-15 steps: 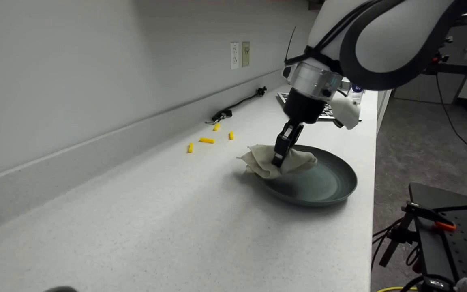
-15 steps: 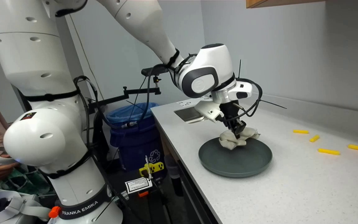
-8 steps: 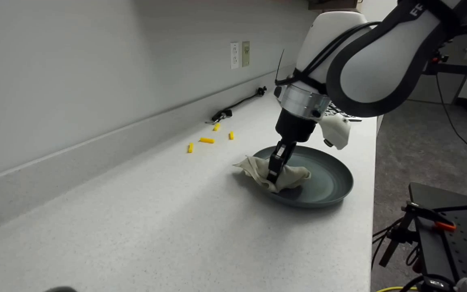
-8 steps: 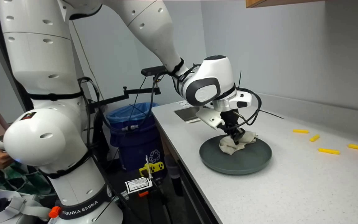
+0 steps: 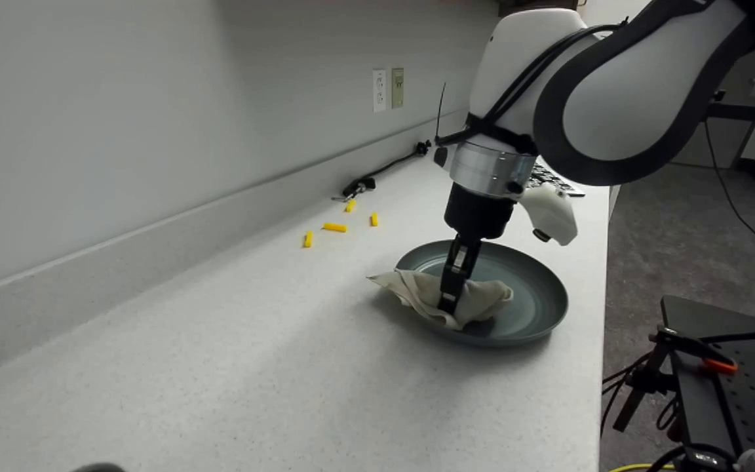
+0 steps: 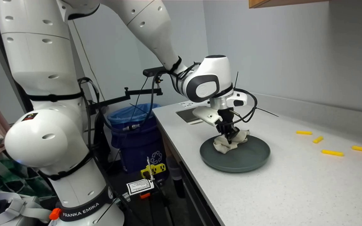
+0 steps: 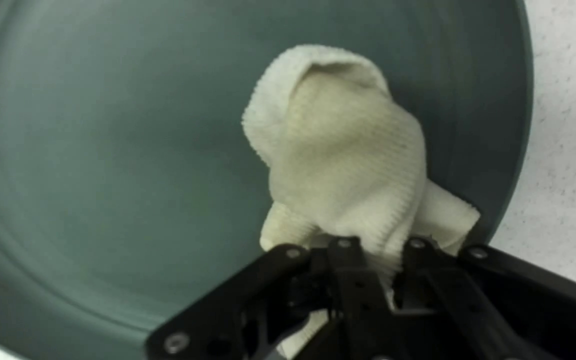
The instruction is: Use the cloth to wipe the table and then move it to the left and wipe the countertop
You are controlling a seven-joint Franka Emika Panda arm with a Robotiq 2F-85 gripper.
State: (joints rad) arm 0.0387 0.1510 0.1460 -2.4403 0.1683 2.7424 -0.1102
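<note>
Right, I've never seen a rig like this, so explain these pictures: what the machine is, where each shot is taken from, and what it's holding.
The machine is a white robot arm ending in a black gripper, which does a hand's work. Two pictures come from cameras standing away from the arm, each seeing the counter from a different place. The close-up comes from a camera on the arm itself, looking down past the gripper. On the counter are a dark plate and four yellow sticks, among other things. The gripper is closed on a crumpled off-white cloth, held over the plate.
</note>
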